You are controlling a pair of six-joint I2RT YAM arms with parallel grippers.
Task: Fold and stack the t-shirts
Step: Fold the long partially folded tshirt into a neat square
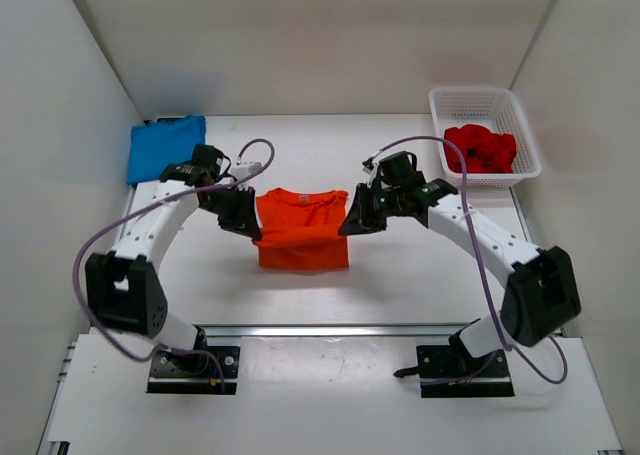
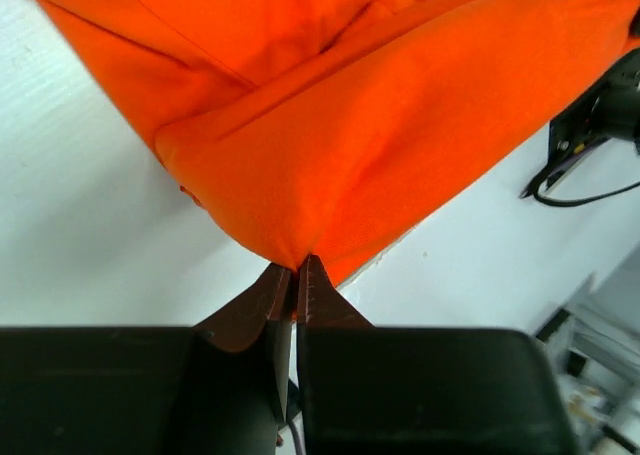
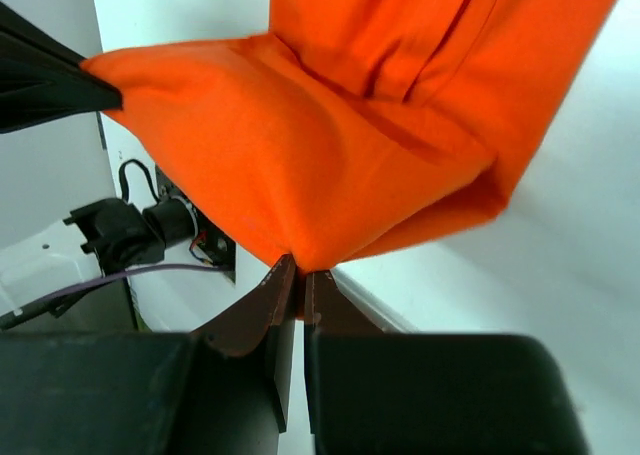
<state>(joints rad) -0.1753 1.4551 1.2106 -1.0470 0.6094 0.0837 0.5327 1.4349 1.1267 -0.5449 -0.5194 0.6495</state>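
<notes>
An orange t-shirt [image 1: 300, 227] hangs stretched between my two grippers over the middle of the table, its lower part draping down. My left gripper [image 1: 256, 227] is shut on its left edge, the cloth [image 2: 330, 145] pinched at the fingertips [image 2: 296, 267]. Its right edge is pinched the same way by my right gripper [image 1: 347, 223], shut, with orange cloth [image 3: 330, 145] bunching into the fingertips [image 3: 300, 270]. A folded blue t-shirt [image 1: 165, 146] lies flat at the back left. The deep red t-shirt [image 1: 480, 147] sits crumpled in the basket.
A white lattice basket [image 1: 484, 103] stands at the back right by the wall. White walls close in the table on three sides. Purple cables loop off both arms.
</notes>
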